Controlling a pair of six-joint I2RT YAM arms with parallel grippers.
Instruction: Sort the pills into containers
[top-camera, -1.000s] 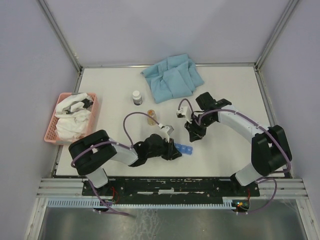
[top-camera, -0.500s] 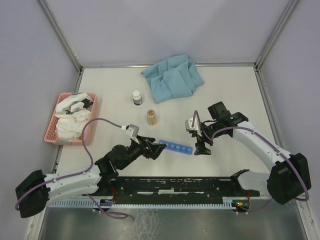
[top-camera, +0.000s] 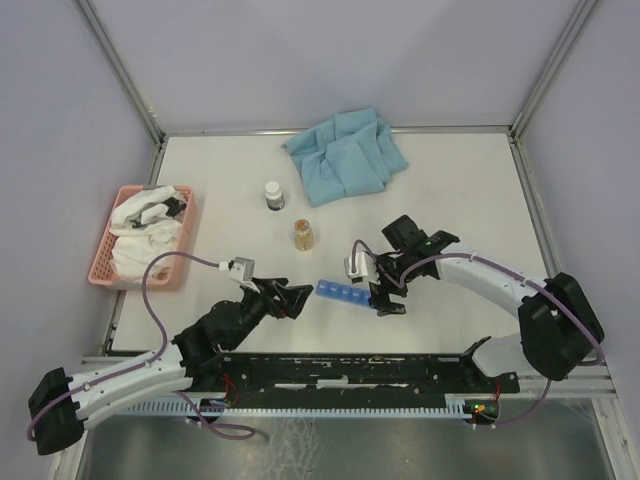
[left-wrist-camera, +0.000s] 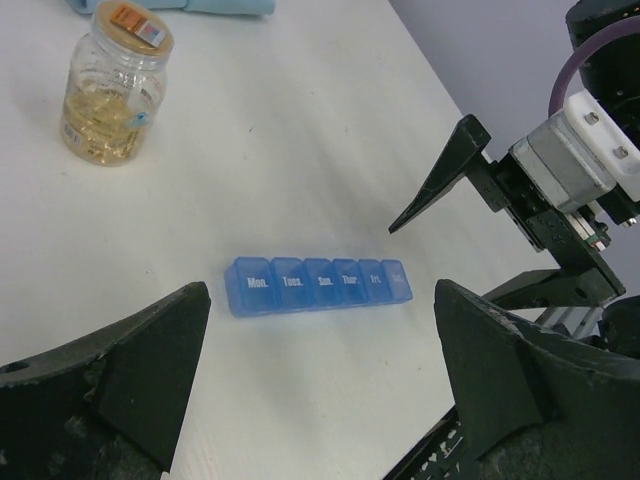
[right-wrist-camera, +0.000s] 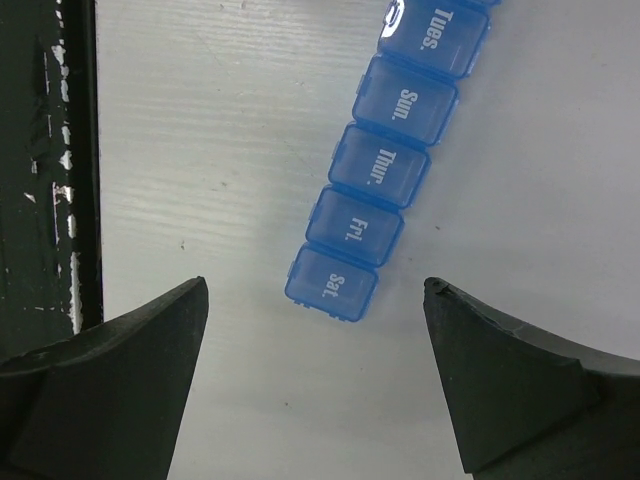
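The containers are the compartments of one blue pill-organiser strip (top-camera: 343, 294), which lies flat on the white table with its day-labelled lids up (left-wrist-camera: 320, 283) (right-wrist-camera: 385, 190). My left gripper (top-camera: 290, 298) (left-wrist-camera: 322, 292) stands open just left of the strip's "Mon." end, nothing between its fingers. At the "Sat." end, my right gripper (top-camera: 385, 290) (right-wrist-camera: 315, 287) hangs open and empty over the table. The pills show as amber capsules in a clear jar (top-camera: 304, 235) (left-wrist-camera: 110, 85) behind the strip.
A small white bottle with a white cap (top-camera: 274, 195) stands behind the jar. A crumpled light-blue cloth (top-camera: 345, 155) lies at the back. A pink slatted basket (top-camera: 105, 262) holding white cloth sits at the left edge. The black rail (right-wrist-camera: 50, 150) runs along the near edge.
Both grippers have opened. The left arm has drawn back to the near left, off the strip. The right gripper has come down to the strip's right end.
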